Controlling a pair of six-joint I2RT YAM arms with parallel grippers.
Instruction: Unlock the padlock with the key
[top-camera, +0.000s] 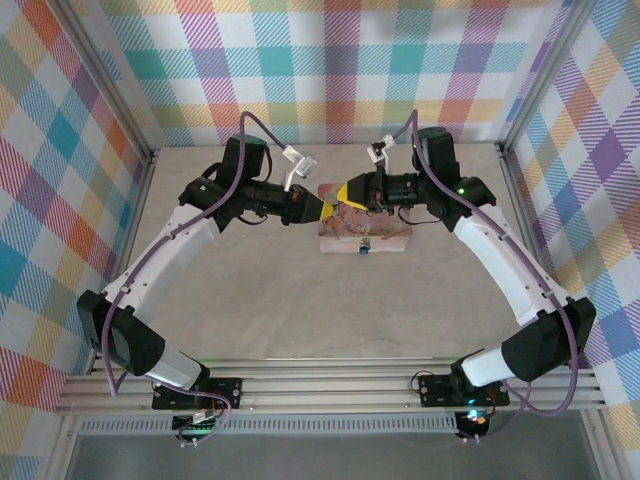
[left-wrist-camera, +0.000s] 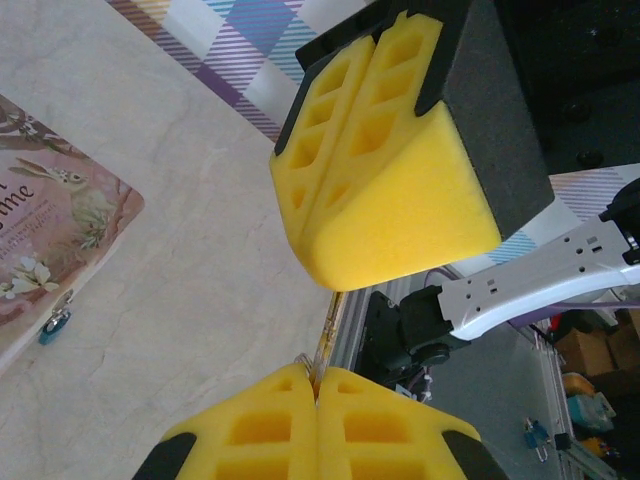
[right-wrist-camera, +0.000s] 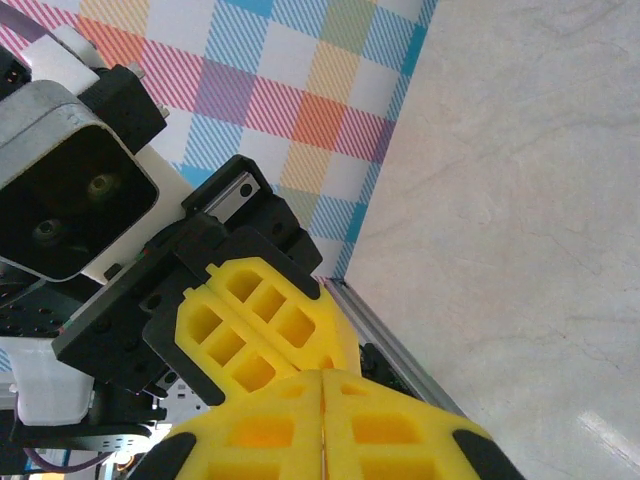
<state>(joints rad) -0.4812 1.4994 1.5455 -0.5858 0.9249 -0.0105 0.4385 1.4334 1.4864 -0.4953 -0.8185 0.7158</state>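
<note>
Padlock (left-wrist-camera: 55, 325): hanging at the front edge of the pink box (left-wrist-camera: 60, 220), apart from both pincers. Pinching left gripper (left-wrist-camera: 316, 378) closed on a thin sliver, probably the key (left-wrist-camera: 304, 361). Holding right gripper (right-wrist-camera: 322, 385) clenched, seemingly empty. Judging this as bringing the key over. Next calling for both pincers' tips meeting to pass or regrip the key.

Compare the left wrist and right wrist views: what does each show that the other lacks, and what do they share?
Left wrist view: the pink picture box and the tiny blue padlock at its edge. Right wrist view: the left arm's black wrist block. Shared: left gripper and right gripper, yellow foam fingers shut, tips close; beige table; plaid wall.
</note>
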